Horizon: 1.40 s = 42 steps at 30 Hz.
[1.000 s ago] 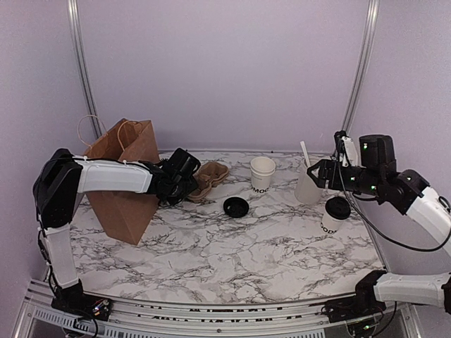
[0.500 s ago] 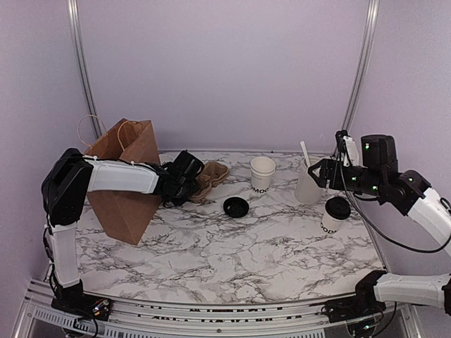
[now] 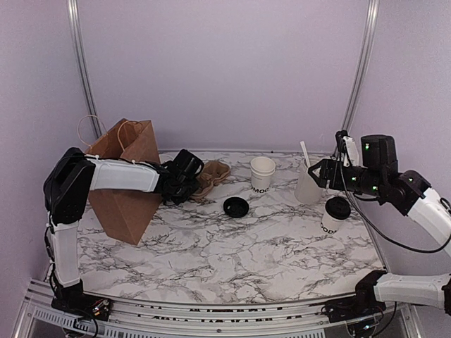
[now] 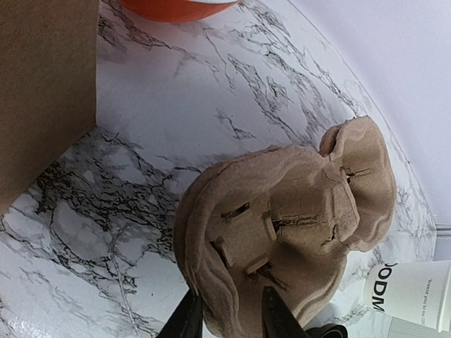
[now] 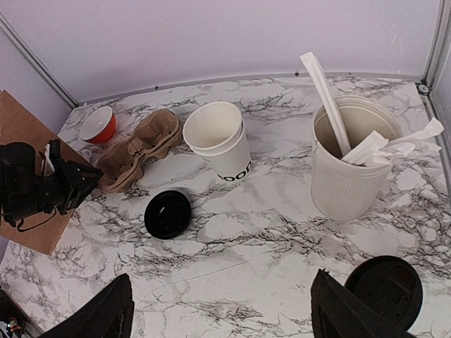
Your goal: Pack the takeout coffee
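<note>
Carefully: seat left fingers deeper on cup carrier rim (astride it; clamped or not, cannot tell), lift level. Leave right fingers splayed, empty, apart from carrier.

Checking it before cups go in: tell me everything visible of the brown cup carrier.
The cup carrier is tan moulded pulp, wrinkled, with rounded wells and short slits at its middle. Empty, it lies on the marble table between the brown paper bag and the open white cup, touching neither. The left gripper straddles its near rim, one finger each side; a firm clamp cannot be confirmed.
</note>
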Tool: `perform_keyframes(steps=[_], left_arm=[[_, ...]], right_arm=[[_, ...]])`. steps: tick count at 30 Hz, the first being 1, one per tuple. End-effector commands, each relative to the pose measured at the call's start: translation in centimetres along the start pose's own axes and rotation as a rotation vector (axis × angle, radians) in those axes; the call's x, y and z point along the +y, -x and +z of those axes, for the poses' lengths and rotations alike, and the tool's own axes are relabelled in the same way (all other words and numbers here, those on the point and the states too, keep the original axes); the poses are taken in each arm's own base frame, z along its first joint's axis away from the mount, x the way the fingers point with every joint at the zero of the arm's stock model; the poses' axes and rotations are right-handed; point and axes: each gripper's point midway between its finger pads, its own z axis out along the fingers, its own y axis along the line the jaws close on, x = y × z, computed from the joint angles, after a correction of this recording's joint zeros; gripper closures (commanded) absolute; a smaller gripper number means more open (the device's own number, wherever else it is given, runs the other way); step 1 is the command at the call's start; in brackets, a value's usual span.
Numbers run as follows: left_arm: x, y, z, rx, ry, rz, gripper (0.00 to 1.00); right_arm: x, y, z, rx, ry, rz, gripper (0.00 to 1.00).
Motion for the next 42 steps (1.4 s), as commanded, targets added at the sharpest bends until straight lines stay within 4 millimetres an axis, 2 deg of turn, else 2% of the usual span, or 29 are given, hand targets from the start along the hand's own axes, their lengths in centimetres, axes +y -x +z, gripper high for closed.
perform_keyframes(steps=[1, 25, 34, 42], left_arm=[[-1.0, 0.3, 0.4, 0.002, -0.024, -0.013, 0.75], [-1.9, 0.1, 1.0, 0.029, -0.062, -0.050, 1.00], [-2.2, -0.1, 0.6, 0.050, -0.087, -0.048, 1.00], [-2.7, -0.3, -1.5, 0.074, -0.149, -0.058, 1.00]], right_arm=[[0.5, 0.3, -0.2, -0.020, 0.021, 0.009, 0.16], [0.6, -0.1, 0.2, -0.008, 0.025, 0.012, 0.17], [0.8, 0.1, 0.5, -0.006, 0.034, 0.013, 0.17], [1.2, -0.2, 1.0, 0.004, 0.050, 0.012, 0.17]])
